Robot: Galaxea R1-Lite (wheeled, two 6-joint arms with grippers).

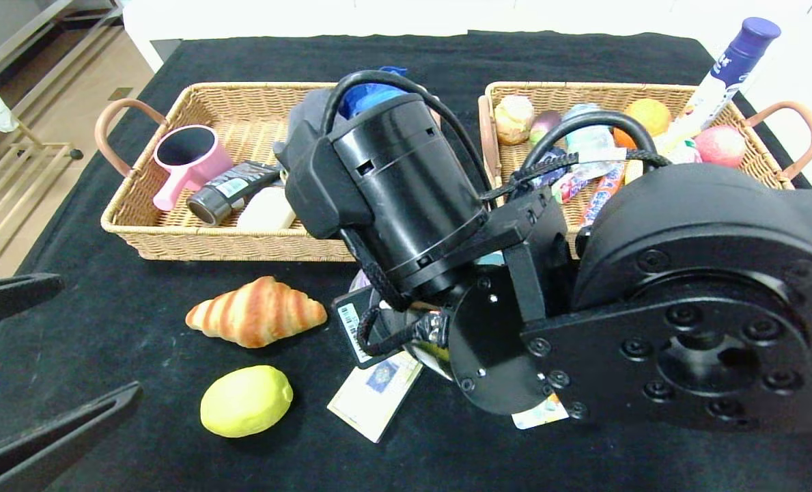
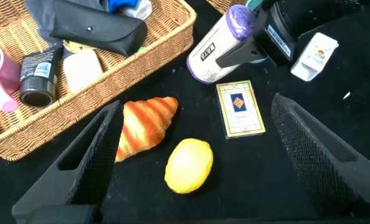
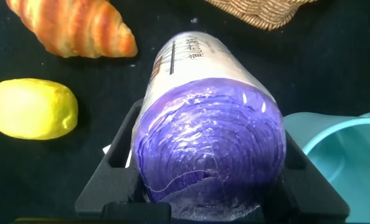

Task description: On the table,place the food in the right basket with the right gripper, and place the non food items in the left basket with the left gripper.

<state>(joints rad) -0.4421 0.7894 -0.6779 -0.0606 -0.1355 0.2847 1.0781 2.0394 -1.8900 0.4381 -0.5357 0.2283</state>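
Note:
My right gripper (image 3: 210, 183) is low over the table (image 1: 105, 328), shut on the purple roll (image 3: 203, 93), which fills the gap between its fingers. The left wrist view shows the roll (image 2: 225, 40) held up in my right gripper. The pale blue mug (image 3: 341, 143) is right beside it. The flat card box (image 1: 375, 393) and the small white carton (image 1: 541, 413) lie close by. My left gripper (image 2: 191, 168) is open and empty above the lemon (image 2: 188, 165) and croissant (image 2: 144, 124). The left basket (image 1: 242, 92) and right basket (image 1: 583, 89) stand behind.
The left basket holds a pink mug (image 1: 187, 160), a black tube (image 1: 231, 191), a cream bar and a dark pouch. The right basket holds fruit, sweets, a clear bottle (image 1: 586, 137) and a white bottle with a purple cap (image 1: 726, 68). My right arm hides the table's middle.

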